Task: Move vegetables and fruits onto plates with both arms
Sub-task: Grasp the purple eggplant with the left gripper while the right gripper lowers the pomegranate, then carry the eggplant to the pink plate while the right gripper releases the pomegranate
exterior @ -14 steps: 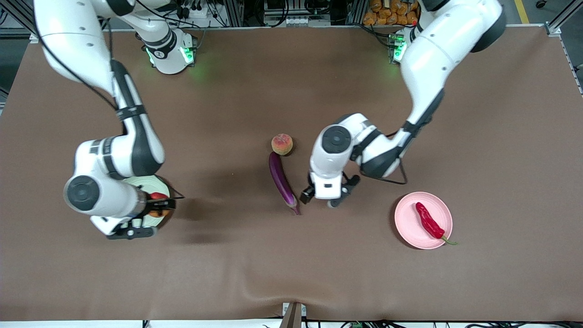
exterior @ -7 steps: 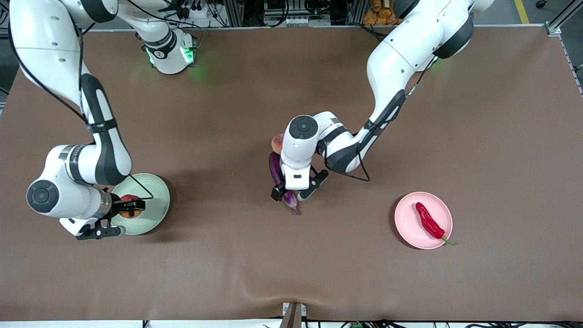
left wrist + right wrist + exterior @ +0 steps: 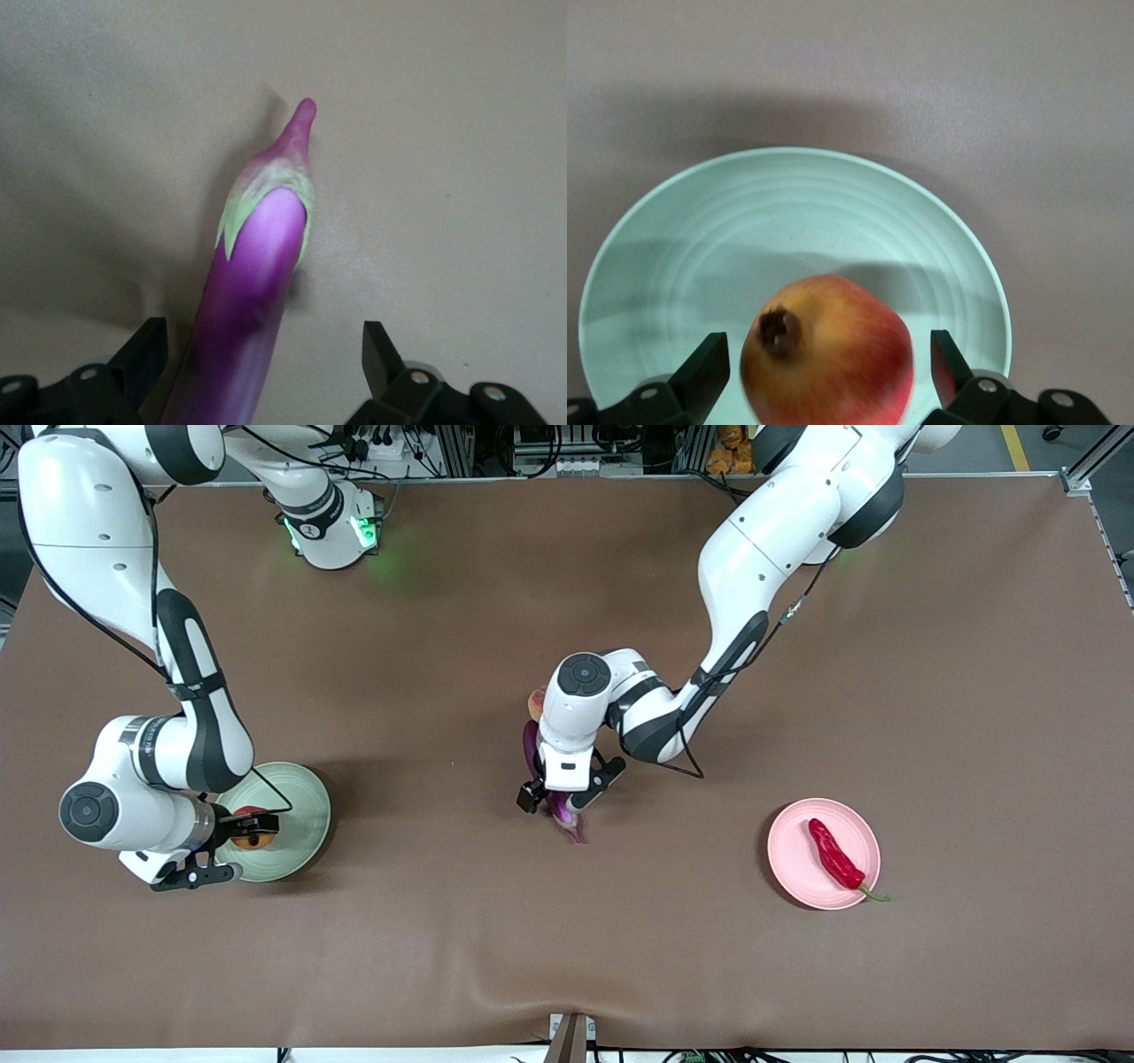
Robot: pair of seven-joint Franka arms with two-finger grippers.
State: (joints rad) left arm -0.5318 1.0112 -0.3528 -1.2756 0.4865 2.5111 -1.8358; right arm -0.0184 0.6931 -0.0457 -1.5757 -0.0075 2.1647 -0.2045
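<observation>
Lay glossy, purple and slender on the matte brown table (image 3: 567,957): the eggplant (image 3: 568,821), long axis running from the fuzzy peach (image 3: 534,705) toward the front camera, pale green cap and tapered stem tip at the nearer end, angled slightly toward the left arm's end. Hung low over its stem half, the left gripper (image 3: 556,797), dark fingers (image 3: 383,354) spread on either side of the smooth body (image 3: 257,266), one finger close to the skin, clear cloth beside the other.

Sat round, red-yellow, dark crown showing, on the ringed pale green plate (image 3: 306,815) near the right arm's end: the pomegranate (image 3: 254,834). Straddled it with fingers parted, the right gripper (image 3: 257,830), a slim gap visible at each side in the right wrist view (image 3: 824,372). Left most of the plate's bare ridged surface (image 3: 788,221) open toward its rim.

Rested wrinkled and red across the pale pink plate (image 3: 797,859): the chili (image 3: 834,855), thin green stem poking over the rim nearest the camera. Stretched wide and bare around both plates, plenty of cloth.
</observation>
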